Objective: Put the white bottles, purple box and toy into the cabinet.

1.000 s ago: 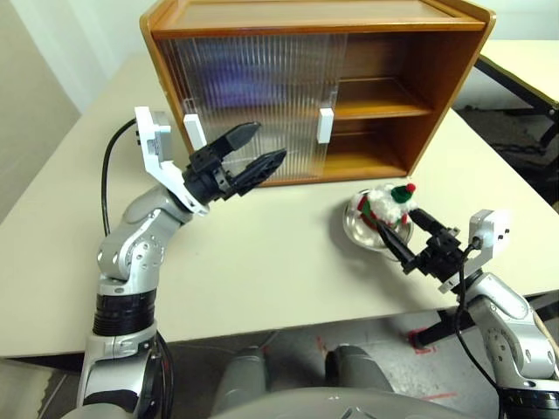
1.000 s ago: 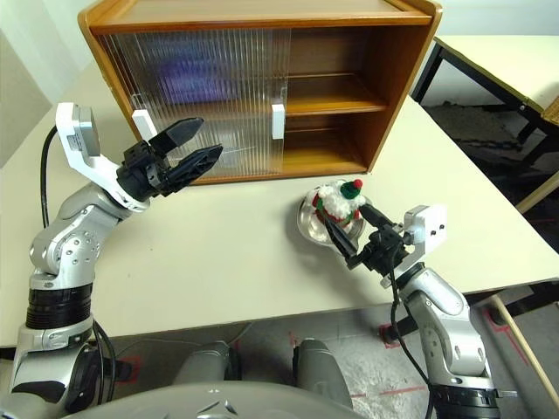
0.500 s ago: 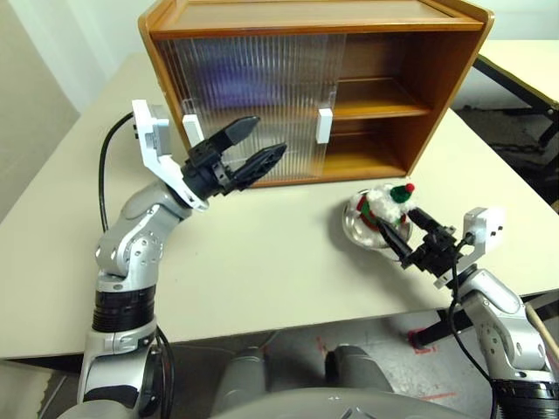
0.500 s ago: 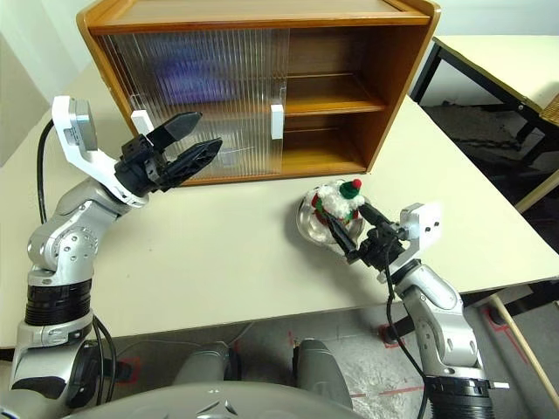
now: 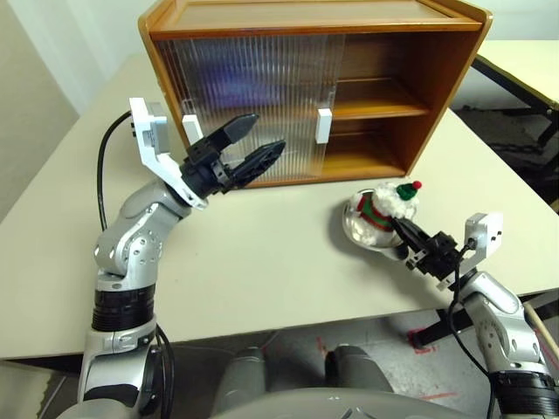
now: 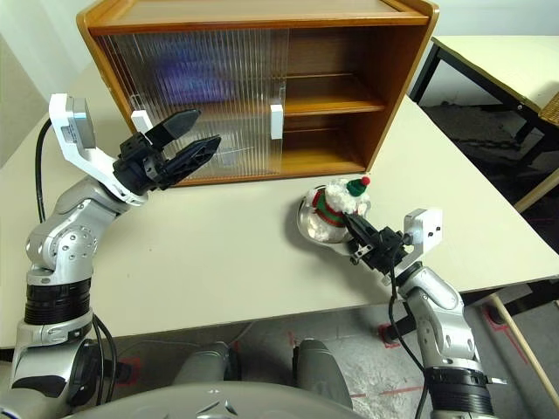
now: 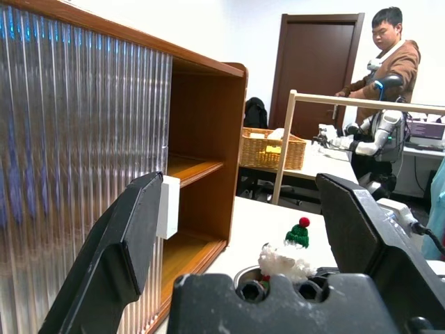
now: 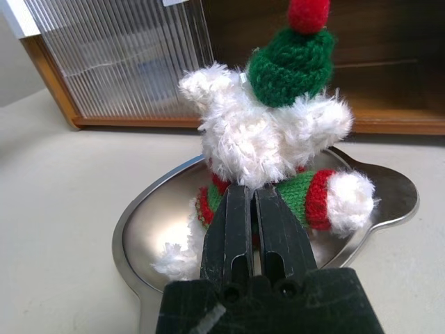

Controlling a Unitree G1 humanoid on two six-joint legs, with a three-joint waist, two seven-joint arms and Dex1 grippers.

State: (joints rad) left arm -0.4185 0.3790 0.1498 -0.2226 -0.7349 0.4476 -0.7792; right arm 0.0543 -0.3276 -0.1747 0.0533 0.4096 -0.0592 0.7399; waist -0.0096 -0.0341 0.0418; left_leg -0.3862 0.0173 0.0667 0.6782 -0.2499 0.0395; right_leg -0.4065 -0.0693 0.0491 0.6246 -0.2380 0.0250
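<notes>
Left eye view: cabinet (image 5: 397, 78) stands at the far side of the table (image 5: 262, 262), its two ribbed sliding doors (image 5: 253, 105) pushed to the robot's left, right half open with both shelf levels bare. A purple blur shows behind the ribbed panels; I cannot tell what it is, nor whether the bottles sit there too. Judgement: toy not yet stowed, so at least that item is left. Metal bowl (image 5: 358, 234) lies on the table just in front of the open half. Toy (image 5: 384, 208) sits in the bowl, upright, long axis near vertical with a slight tilt, green hat and red pom-pom on top, toward the cabinet. Right tool (image 8: 250, 209) has its fingers pressed together at the toy's striped lower body, pinching it as far as I can judge. Left tool (image 5: 249, 148) hovers before the doors, fingers spread, empty.
</notes>
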